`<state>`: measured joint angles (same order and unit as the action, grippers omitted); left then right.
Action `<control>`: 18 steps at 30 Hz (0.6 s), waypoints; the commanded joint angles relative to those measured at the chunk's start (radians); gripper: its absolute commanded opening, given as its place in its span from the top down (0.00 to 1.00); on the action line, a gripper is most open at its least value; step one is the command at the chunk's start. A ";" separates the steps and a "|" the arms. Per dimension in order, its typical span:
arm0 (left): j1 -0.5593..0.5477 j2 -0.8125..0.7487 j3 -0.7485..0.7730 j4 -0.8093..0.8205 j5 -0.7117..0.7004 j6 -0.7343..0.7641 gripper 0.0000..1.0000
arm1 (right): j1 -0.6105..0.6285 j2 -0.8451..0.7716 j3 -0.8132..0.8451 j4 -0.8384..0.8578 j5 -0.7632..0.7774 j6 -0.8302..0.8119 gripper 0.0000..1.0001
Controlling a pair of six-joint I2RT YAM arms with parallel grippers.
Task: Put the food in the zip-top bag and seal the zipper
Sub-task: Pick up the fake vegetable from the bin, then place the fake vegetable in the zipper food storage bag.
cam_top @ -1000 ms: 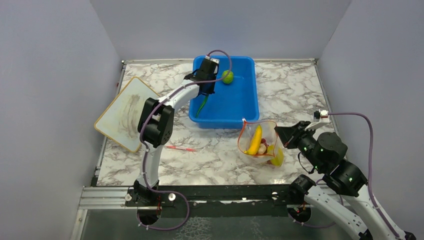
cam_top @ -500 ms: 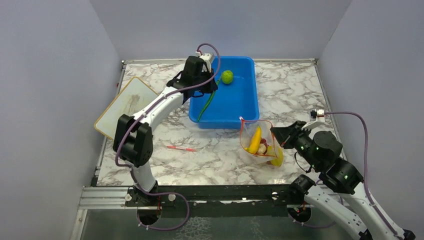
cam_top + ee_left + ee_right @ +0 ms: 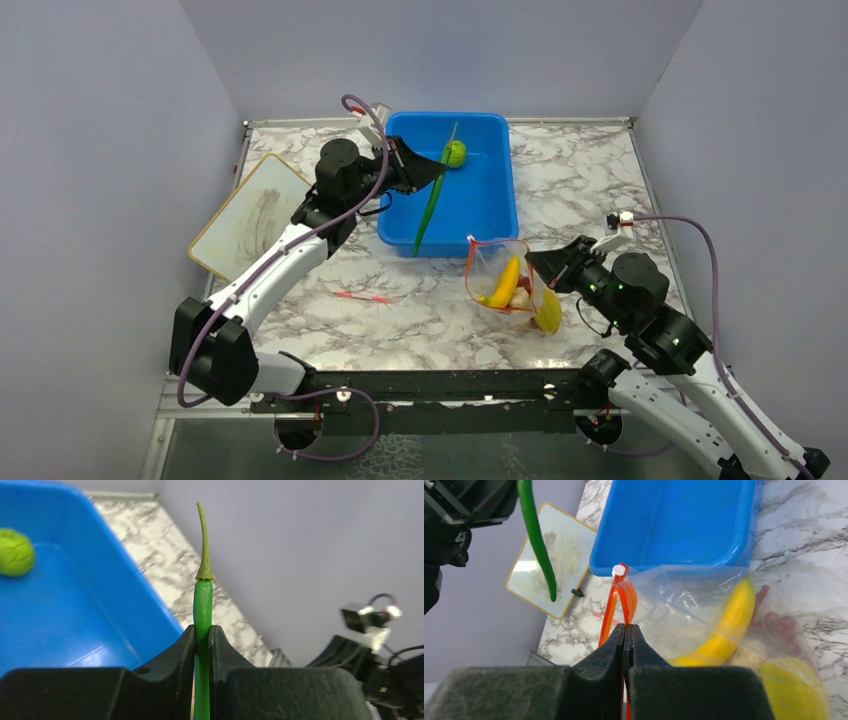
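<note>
Swinging its elbow back toward the near edge, the left arm (image 3: 270,262) has lifted the long green chili pepper (image 3: 430,205) higher. Its jaws are clamped on the pepper just below the stem, and the pepper hangs slanted above the rigid blue plastic tub (image 3: 480,215). A round green lime (image 3: 455,153) lies in the tub's far part. The right arm (image 3: 650,300) has drawn the clear zip-top bag (image 3: 488,268) slightly leftward, its jaws pressed together on the orange-red zipper strip (image 3: 608,617). A yellow banana (image 3: 507,282) lies inside the bag, which rests on the marbled counter (image 3: 590,180) just in front of the tub.
</note>
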<state>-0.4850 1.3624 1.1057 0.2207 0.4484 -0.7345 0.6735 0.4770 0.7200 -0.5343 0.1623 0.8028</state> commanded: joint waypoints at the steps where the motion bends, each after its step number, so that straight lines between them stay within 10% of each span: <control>1: -0.024 -0.077 -0.028 0.291 0.041 -0.135 0.93 | 0.004 0.013 -0.006 0.077 -0.066 0.065 0.99; 18: -0.383 -0.119 -0.228 0.522 -0.451 -0.141 0.94 | 0.004 0.030 -0.019 0.116 -0.063 0.118 0.99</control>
<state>-0.8295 1.2442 0.9268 0.6281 0.1959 -0.8597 0.6731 0.5079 0.7094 -0.4759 0.1169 0.9016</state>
